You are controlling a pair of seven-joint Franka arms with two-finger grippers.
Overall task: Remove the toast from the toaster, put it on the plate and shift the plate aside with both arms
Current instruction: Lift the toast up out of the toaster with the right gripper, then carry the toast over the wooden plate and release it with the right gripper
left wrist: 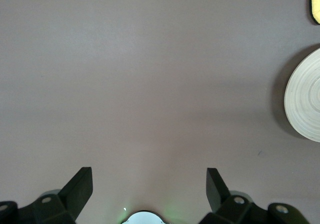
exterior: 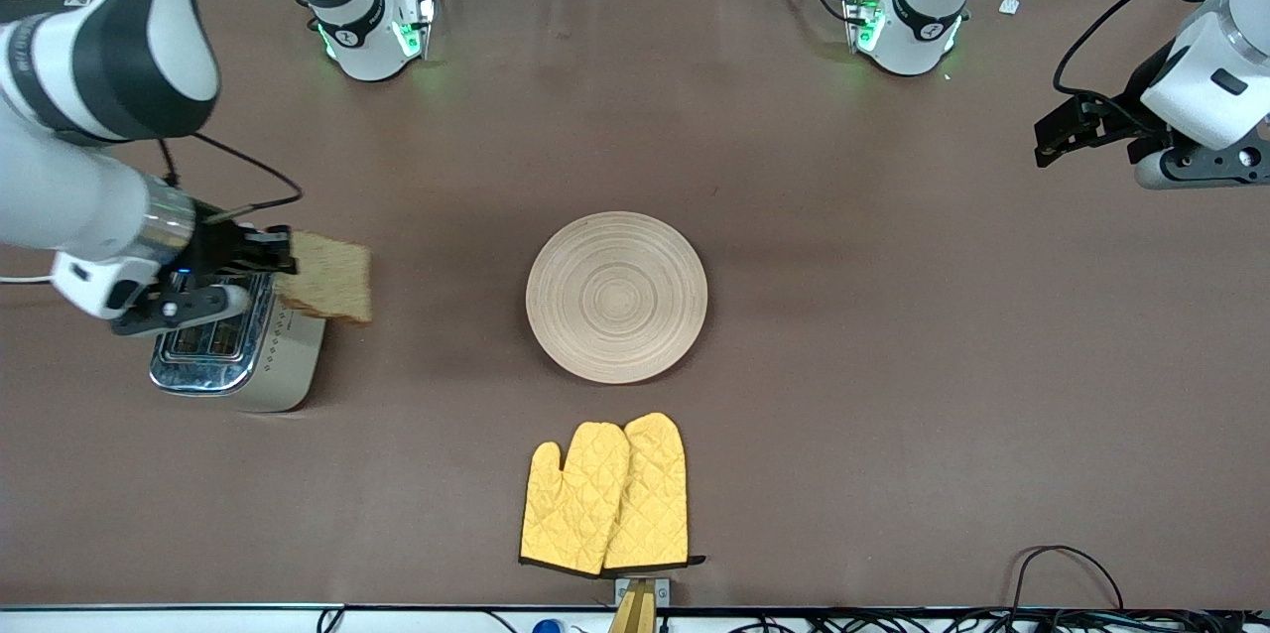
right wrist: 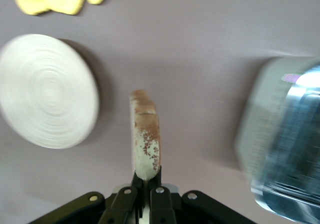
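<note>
Your right gripper (right wrist: pixel 145 191) has the toast (right wrist: pixel 145 139) pinched edge-on between its fingers.
Toast sticks out past the fingertips, over brown table (exterior: pixel 893 365); left gripper (left wrist: pixel 149 186) waits spread wide.

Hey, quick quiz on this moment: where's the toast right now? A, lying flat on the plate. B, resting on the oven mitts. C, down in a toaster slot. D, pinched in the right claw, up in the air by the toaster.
D: the right claw is shut on the toast, held on edge beside the toaster, while the plate lies bare.
</note>
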